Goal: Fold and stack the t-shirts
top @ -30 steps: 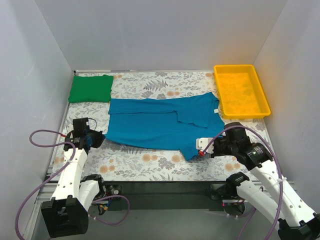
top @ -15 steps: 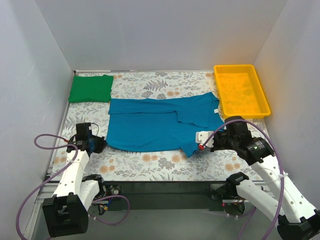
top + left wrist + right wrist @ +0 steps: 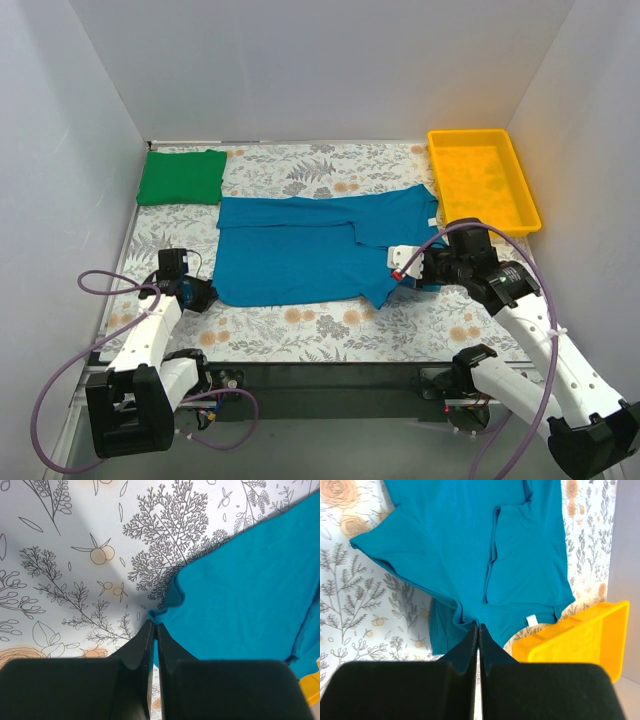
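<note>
The teal-blue t-shirt [image 3: 310,255] lies spread across the middle of the floral table, partly folded, with a sleeve doubled over at its right. My left gripper [image 3: 203,293] is shut on the shirt's near-left corner [image 3: 159,611], low over the table. My right gripper [image 3: 400,268] is shut on the shirt's near-right edge [image 3: 470,615] and holds it well raised; a white label [image 3: 532,620] shows close by. The bright green t-shirt [image 3: 182,177] sits folded at the back left corner, away from both grippers.
A yellow plastic tray [image 3: 483,180] stands at the back right, just beyond the teal shirt's right end, and also shows in the right wrist view as the tray [image 3: 580,635]. White walls close in the table on three sides. Floral tablecloth [image 3: 300,325] lies bare in front of the shirt.
My right gripper has drawn the shirt's near-right edge back and up. My left gripper has shifted nearer and lower, still holding the near-left corner.
</note>
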### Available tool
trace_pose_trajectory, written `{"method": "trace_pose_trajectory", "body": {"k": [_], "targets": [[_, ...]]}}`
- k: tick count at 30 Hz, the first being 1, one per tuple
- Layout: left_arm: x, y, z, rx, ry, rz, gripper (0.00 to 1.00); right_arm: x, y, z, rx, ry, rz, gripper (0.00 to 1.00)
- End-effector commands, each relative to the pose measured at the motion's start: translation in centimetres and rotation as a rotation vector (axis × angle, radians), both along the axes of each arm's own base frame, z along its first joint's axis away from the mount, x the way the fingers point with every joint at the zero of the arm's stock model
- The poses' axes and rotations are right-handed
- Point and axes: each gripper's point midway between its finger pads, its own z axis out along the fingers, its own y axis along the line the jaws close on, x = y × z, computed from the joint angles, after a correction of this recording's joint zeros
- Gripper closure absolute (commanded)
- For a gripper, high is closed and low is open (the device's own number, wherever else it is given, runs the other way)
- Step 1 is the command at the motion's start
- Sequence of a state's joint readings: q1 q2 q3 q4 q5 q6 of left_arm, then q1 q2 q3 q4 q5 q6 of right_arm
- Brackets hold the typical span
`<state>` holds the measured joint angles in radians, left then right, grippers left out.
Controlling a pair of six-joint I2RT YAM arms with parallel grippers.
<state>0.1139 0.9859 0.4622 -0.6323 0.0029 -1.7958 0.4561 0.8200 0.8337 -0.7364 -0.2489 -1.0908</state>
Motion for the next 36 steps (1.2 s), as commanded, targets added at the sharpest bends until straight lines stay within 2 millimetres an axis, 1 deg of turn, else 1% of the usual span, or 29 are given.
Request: {"method": "trace_pose_trajectory", "body": {"k": [1, 4, 6, 9, 10, 12, 13, 15, 16, 18, 20, 21, 26, 27, 28, 33, 36], "targets": [[1.1, 0.9, 1.2, 0.043, -0.055, 0.021, 1.0, 2.4, 0.2, 3.2, 0.056, -0.088, -0.046, 0.99], [1.8, 1.0, 1.8, 0.053, -0.064, 0.018, 1.0, 3.4, -0.3, 3.0, 0.062, -0.085, -0.063, 0.99], [2.1, 1.0, 1.8, 0.047, -0.06, 0.017, 1.0, 3.8, -0.3, 3.0, 0.076, -0.083, -0.065, 0.99], [2.6, 0.9, 1.8, 0.038, -0.063, 0.015, 1.0, 5.1, -0.5, 3.3, 0.087, -0.093, -0.087, 0.99], [2.7, 0.9, 1.8, 0.038, -0.068, 0.015, 1.0, 5.6, -0.8, 3.0, 0.085, -0.081, -0.103, 0.99], [3.1, 0.9, 2.0, 0.036, -0.074, 0.015, 1.0, 6.3, -0.8, 3.6, 0.103, -0.083, -0.109, 0.99], [3.4, 0.9, 2.1, 0.037, -0.082, 0.014, 1.0, 6.8, -1.1, 3.3, 0.102, -0.071, -0.123, 0.99], [3.8, 0.9, 2.2, 0.036, -0.085, 0.011, 1.0, 7.5, -1.2, 3.7, 0.113, -0.078, -0.125, 0.99], [4.1, 0.9, 2.3, 0.035, -0.088, 0.009, 1.0, 7.9, -1.4, 3.6, 0.112, -0.071, -0.135, 0.99], [4.5, 0.8, 2.4, 0.029, -0.087, 0.004, 1.0, 8.5, -1.5, 3.7, 0.121, -0.072, -0.137, 0.99], [5.0, 0.8, 2.6, 0.025, -0.098, 0.003, 1.0, 9.0, -1.7, 3.5, 0.124, -0.061, -0.148, 0.99], [5.1, 0.8, 2.4, 0.022, -0.093, 0.003, 1.0, 9.2, -1.6, 3.8, 0.133, -0.063, -0.146, 0.99], [6.5, 0.8, 2.9, 0.019, -0.118, -0.002, 1.0, 10.2, -1.6, 3.5, 0.14, -0.045, -0.153, 0.99], [6.6, 0.8, 2.7, 0.018, -0.109, -0.002, 1.0, 10.4, -1.6, 3.6, 0.143, -0.049, -0.154, 0.99], [7.0, 0.9, 2.9, 0.019, -0.116, -0.002, 1.0, 10.7, -1.7, 3.6, 0.143, -0.047, -0.162, 0.99], [8.2, 1.0, 2.7, 0.017, -0.11, 0.001, 1.0, 12.0, -1.9, 3.9, 0.157, -0.046, -0.194, 0.99], [9.1, 1.1, 2.8, 0.017, -0.116, 0.002, 1.0, 13.0, -2.1, 3.5, 0.159, -0.032, -0.214, 0.99]]}}
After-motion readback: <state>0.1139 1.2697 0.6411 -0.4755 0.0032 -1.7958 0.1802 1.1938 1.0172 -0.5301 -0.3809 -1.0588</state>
